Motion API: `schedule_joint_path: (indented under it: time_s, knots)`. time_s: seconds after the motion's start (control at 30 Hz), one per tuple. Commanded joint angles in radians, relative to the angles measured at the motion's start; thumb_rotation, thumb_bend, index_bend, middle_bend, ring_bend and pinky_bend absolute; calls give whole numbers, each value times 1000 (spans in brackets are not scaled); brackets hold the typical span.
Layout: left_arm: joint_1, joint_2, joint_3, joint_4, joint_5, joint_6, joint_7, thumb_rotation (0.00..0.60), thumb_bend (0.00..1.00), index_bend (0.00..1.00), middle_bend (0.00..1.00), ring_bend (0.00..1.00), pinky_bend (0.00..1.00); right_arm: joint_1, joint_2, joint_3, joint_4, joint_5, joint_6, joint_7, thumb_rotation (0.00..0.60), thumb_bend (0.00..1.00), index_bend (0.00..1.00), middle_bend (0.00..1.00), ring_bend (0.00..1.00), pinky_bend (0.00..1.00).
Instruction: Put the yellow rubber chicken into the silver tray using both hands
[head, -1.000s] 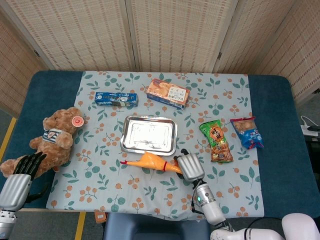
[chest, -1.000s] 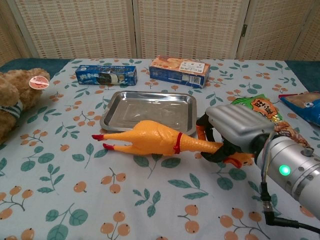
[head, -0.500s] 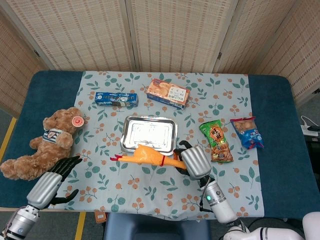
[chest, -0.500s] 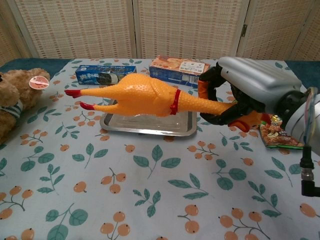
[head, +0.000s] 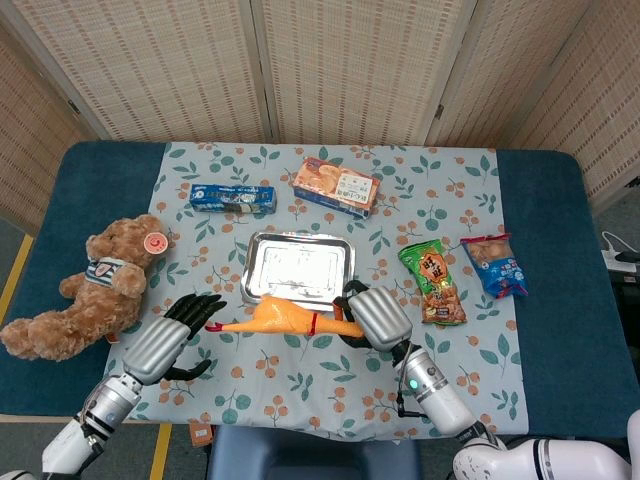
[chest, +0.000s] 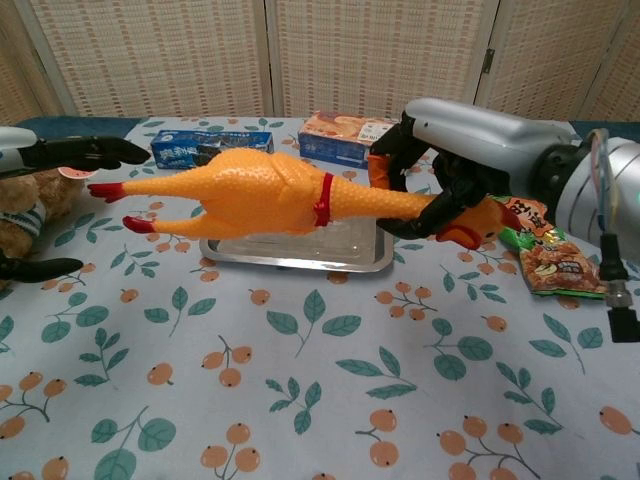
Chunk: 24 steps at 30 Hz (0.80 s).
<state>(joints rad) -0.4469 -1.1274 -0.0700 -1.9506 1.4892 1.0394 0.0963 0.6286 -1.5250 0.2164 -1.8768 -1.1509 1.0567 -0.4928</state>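
Observation:
The yellow rubber chicken (head: 281, 318) (chest: 262, 188) hangs in the air, lying level, just in front of the silver tray (head: 298, 268) (chest: 294, 248). My right hand (head: 374, 316) (chest: 452, 158) grips its neck and head end. Its red feet point left. My left hand (head: 172, 338) (chest: 55, 152) is open, fingers spread, close to the chicken's feet without touching them. The tray holds nothing.
A brown teddy bear (head: 95, 282) lies at the left. A blue box (head: 232, 197) and an orange biscuit box (head: 336, 187) stand behind the tray. A green snack bag (head: 431, 281) and a blue-red snack bag (head: 494, 265) lie at the right.
My right hand has lifted the chicken off the cloth and carried it up and a little left. My left hand has come in from the far left toward the chicken's feet.

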Motion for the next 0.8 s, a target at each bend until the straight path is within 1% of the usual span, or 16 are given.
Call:
schedule_joint_path:
  time_s: [0.03, 0.17, 0.3, 0.5, 0.63, 0.8]
  knots:
    - [-37, -65, -31, 40, -25, 4, 67, 600, 313, 0, 0, 0, 0, 25, -6, 16, 16, 32, -27, 16, 600, 379, 902, 658, 786, 777]
    - [-57, -98, -44, 74, -16, 13, 61, 600, 310, 0, 0, 0, 0, 63, -13, 25, 32, 83, -71, 18, 600, 380, 902, 658, 786, 777]
    - [-81, -118, -54, 95, -34, -5, 39, 600, 309, 0, 0, 0, 0, 104, -18, 41, 33, 151, -107, 16, 600, 379, 902, 658, 786, 777]
    - [-106, -134, -56, 103, -64, -33, 13, 600, 315, 0, 0, 0, 0, 147, -29, 51, 38, 195, -105, 1, 600, 379, 902, 658, 786, 777]
    - [-121, -150, -58, 116, -77, -45, -8, 600, 314, 0, 0, 0, 0, 167, -30, 49, 36, 216, -104, -5, 600, 379, 902, 658, 786, 777]
    - [-144, -176, -65, 131, -103, -69, -37, 600, 310, 0, 0, 0, 0, 193, -33, 46, 40, 213, -91, -20, 600, 379, 902, 658, 786, 777]
